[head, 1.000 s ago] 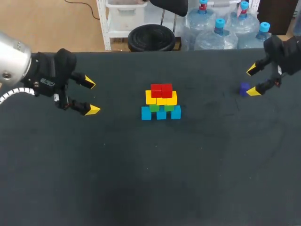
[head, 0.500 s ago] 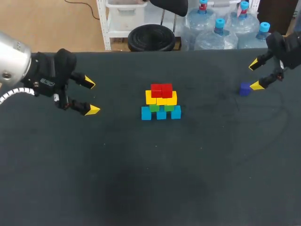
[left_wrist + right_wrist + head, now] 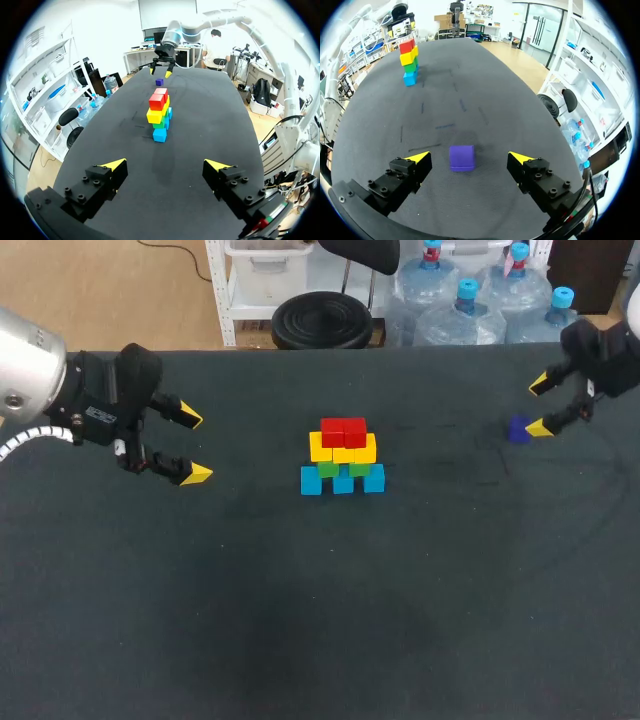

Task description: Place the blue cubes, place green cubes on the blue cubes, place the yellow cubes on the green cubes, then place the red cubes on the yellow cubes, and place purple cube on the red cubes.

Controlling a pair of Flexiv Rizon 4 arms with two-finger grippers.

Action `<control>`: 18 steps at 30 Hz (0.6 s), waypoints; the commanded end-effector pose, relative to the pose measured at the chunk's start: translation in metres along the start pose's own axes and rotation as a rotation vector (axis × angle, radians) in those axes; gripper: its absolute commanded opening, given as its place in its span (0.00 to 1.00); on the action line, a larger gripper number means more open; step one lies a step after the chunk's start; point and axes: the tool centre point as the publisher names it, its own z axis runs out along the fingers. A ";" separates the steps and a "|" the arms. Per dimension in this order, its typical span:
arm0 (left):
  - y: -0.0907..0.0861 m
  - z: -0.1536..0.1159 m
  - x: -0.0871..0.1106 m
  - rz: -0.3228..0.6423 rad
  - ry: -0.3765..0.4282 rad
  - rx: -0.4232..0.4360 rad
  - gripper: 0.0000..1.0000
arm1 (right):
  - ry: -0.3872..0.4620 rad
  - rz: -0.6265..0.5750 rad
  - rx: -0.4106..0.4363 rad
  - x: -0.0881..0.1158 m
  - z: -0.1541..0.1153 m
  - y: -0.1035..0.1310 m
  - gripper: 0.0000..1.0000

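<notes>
One purple cube is left to be stacked. It is seen just under the right hand, whose fingers are spread apart; lowering and closing are needed next.

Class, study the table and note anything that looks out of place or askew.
Only the purple cube: it lies alone on the table, far from the stack, between the right gripper's open fingers. The stack looks upright.

The table was covered with a matt, dark, cloth-like sheet, faintly scuffed; the cubes were seen as smooth and plastic-looking.
</notes>
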 end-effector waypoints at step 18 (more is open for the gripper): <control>-0.001 0.000 0.002 0.003 -0.007 -0.001 1.00 | -0.007 0.025 0.006 0.014 0.009 0.003 1.00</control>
